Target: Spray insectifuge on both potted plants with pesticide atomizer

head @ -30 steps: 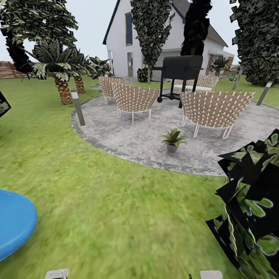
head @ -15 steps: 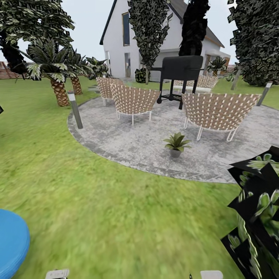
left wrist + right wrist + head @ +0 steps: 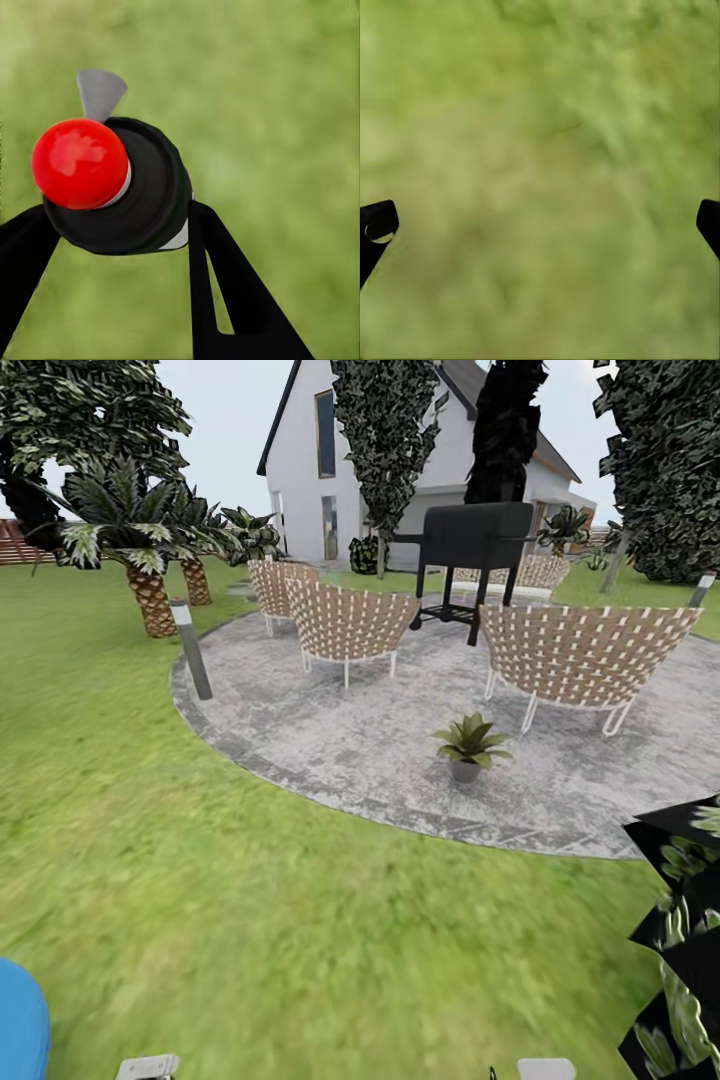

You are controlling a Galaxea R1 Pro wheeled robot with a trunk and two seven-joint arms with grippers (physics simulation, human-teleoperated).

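1. 1 potted plant [image 3: 471, 744] stands on the round grey stone patio [image 3: 330, 730], in front of the nearest woven chair [image 3: 588, 653] and well apart from it.
2. 2 more woven chairs [image 3: 345, 622] stand further back on the patio, with a black grill [image 3: 474, 538] behind them and a white house [image 3: 310, 470] beyond.
3. A short grey post [image 3: 190, 647] stands at the patio's left edge, near a palm [image 3: 140, 550].
4. Dark foliage with green leaves [image 3: 685, 950] fills the lower right corner of the head view; a blue rounded object [image 3: 18, 1028] shows at the lower left corner.
5. The left gripper [image 3: 112, 225] is clamped on the pesticide atomizer [image 3: 127, 195]: its black fingers [image 3: 225, 292] press each side of the dark round body, whose red cap [image 3: 79, 163] faces the camera, over blurred lawn [image 3: 285, 112].
6. The right gripper [image 3: 540, 225] is spread wide with nothing between its black fingertips [image 3: 376, 225], above grass.
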